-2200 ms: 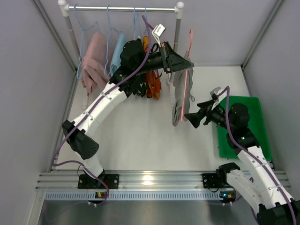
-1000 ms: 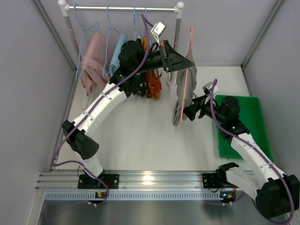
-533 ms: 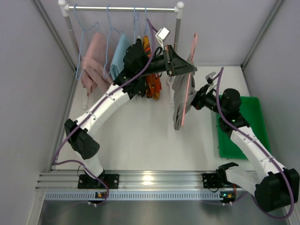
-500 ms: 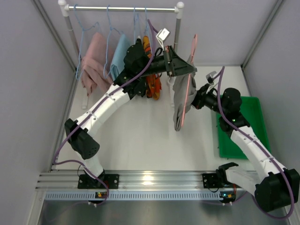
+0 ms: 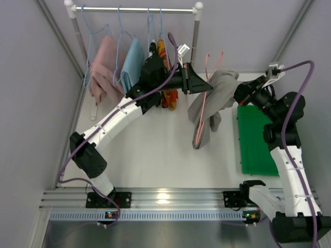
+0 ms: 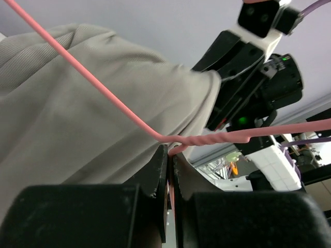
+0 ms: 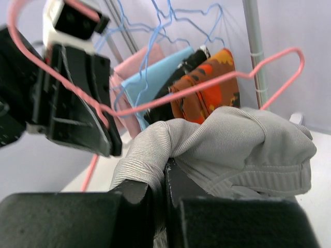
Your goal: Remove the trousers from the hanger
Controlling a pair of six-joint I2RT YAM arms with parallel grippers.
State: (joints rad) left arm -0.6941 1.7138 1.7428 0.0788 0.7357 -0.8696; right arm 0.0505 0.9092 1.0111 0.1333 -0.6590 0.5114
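— Left gripper (image 5: 200,82): how does it stand?
— Pressed together on the twisted neck of the pink hanger (image 5: 202,111), which it holds in mid-air, off the rail (image 5: 139,9). The grey trousers (image 5: 214,93) are draped over that hanger, just past the fingertips.
— And the right gripper (image 5: 242,93)?
— Pinching a bunched fold at the right edge of the grey trousers. The cloth stretches between it and the hanger, and one end hangs down above the bench (image 5: 155,150).
— What do the wrist views add?
— The left wrist view shows the wire clamped between the jaws, which the top view hides. The right wrist view shows ribbed cloth nipped between its own fingers. Behind that are the orange-red trousers (image 7: 207,82), hanging at the rail beside a light-blue garment (image 7: 150,77).
— Any container?
— A green tray (image 5: 256,150) lies on the bench under the right arm. The grey trousers hang to its left, not in it.
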